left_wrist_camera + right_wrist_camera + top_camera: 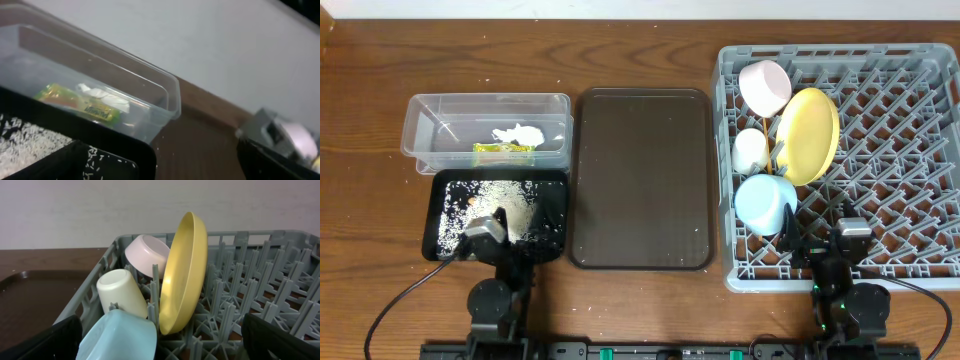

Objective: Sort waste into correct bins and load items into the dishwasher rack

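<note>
The left end effector (175,165) and right end effector (162,340) hang wide open and empty, with wrapper (503,150) and tissue (517,133) in the tub (415,140), rice (505,200) in the black tray (432,215), and plate (810,135), cup (751,150), pink bowl (765,85) and blue bowl (765,203) in the rack (900,150) (chopsticks I cannot make out), so the job looks all but finished.

We look down on a wooden table (360,150), dark reddish brown, its grain running in long streaks from left to right across the whole top. Along its far edge we see a plain pale wall (100,205), flat and unmarked, greyish white with a faint lilac cast in the two low views. From above only a thin pale strip shows past the table's far edge. The wood meets the wall in a straight line. The light is soft and even, the shadows on the wood faint.
</note>
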